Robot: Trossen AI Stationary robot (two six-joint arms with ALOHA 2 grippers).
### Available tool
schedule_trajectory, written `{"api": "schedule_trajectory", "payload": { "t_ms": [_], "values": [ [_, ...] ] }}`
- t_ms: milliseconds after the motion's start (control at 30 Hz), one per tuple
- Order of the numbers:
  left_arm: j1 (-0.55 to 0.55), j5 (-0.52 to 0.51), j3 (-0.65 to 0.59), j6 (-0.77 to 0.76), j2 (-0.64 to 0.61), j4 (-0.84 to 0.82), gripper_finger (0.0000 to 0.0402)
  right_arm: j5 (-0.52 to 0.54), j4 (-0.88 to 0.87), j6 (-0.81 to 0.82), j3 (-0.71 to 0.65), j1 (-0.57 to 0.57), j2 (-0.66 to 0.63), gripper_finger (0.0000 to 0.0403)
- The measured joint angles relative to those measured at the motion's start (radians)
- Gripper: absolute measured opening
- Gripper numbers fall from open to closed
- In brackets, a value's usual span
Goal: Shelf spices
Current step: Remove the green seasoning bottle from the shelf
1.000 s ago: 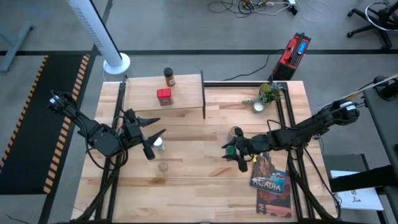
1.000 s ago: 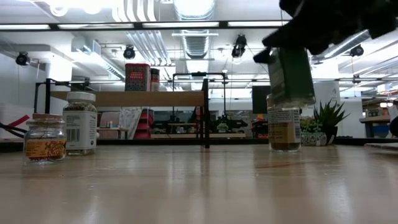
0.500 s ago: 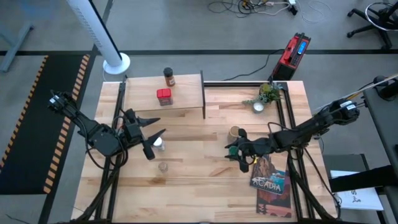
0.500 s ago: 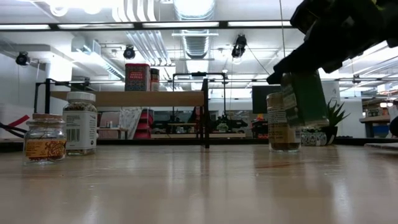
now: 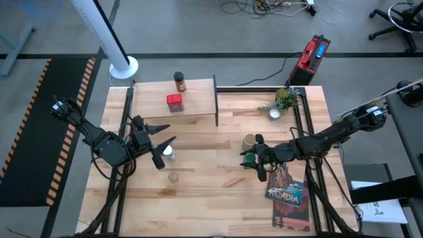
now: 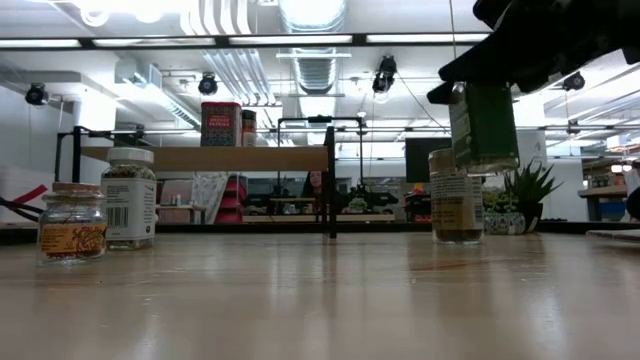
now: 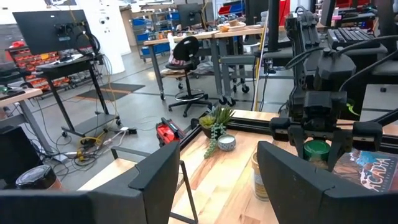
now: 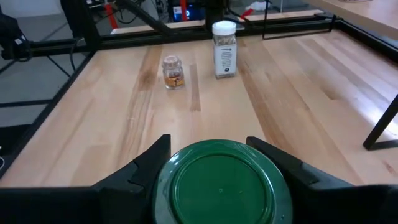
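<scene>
My right gripper (image 5: 254,158) is shut on the green-lidded jar (image 6: 483,125) and holds it above the table, just near of the tan canister (image 5: 250,140). The shelf (image 5: 198,92) at the far left carries the red tin (image 5: 174,101) and the dark-capped brown jar (image 5: 179,82). The white-capped jar (image 5: 169,153) and a small clear jar (image 5: 173,177) stand on the table. My left gripper (image 5: 168,134) hangs open just far of the white-capped jar, with nothing between its fingers. My right gripper pinches the green-lidded jar at its lid end (image 8: 221,180), one finger (image 8: 149,163) on each of two opposite sides. The fingers come from above, slanting in from the table's right. The jar hangs upright below them, lifted clear of the table.
A small plant in a dark pot (image 5: 283,100) stands at the far right. The "Acadia" book (image 5: 288,189) lies near the right front, close under my right arm. Bare tabletop lies between the shelf and the held jar.
My right gripper has shifted a little toward the table's right edge with the green-lidded jar. The jar dipped and tilted half a second ago and now hangs upright and higher again, clear of the table throughout.
</scene>
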Motion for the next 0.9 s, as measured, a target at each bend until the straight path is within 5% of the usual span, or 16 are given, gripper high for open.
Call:
{"api": "schedule_trajectory", "payload": {
  "t_ms": [367,900],
  "values": [
    [-0.001,0.095,0.000,-0.124,0.014,-0.009,0.0204,0.017,0.003,0.001,-0.009,0.001,0.056,0.0175],
    [-0.004,0.121,0.016,-0.264,0.268,0.103,0.0204,-0.012,0.122,-0.005,-0.106,0.029,0.058,0.0172]
  ]
}}
